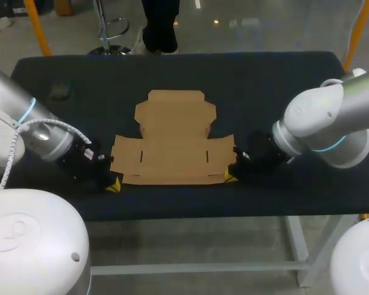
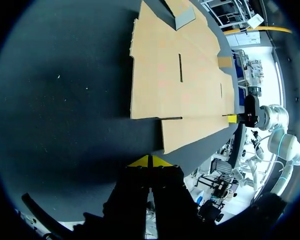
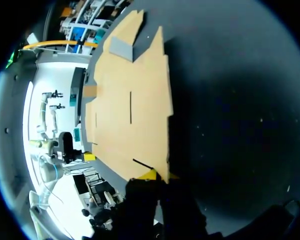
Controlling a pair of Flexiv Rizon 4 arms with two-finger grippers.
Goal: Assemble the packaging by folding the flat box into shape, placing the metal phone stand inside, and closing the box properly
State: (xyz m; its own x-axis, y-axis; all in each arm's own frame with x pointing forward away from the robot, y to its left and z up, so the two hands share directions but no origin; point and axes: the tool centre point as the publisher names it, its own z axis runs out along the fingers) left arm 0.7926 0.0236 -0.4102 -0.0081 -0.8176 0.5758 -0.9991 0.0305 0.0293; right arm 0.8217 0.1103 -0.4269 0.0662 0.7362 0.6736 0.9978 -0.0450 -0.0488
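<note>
Head view: the flat box (image 1: pixel 172 138) lies unfolded on the table (image 1: pixel 295 80). Its widest band runs side to side, and that band is what sits between the arms. The left gripper (image 1: pixel 114 184) is at the box's near-left corner and the right gripper (image 1: pixel 229 178) at its near-right corner, the right one closer, while the left is still just short of its corner. A small dark item (image 1: pixel 60 92) lies well apart from the box's far-left side (possibly the stand; too small to tell).

Left wrist view: the yellow tips are pressed together with nothing between them. They sit just short of the box's near flap (image 2: pixel 190 132), which lies straight ahead, flat on the cloth.

Right wrist view: the box's near corner lies right at this gripper. Whether it pinches the board or only rests against it, I cannot tell. In my judgement, folding up the near band calls for both corners to be raised together.
</note>
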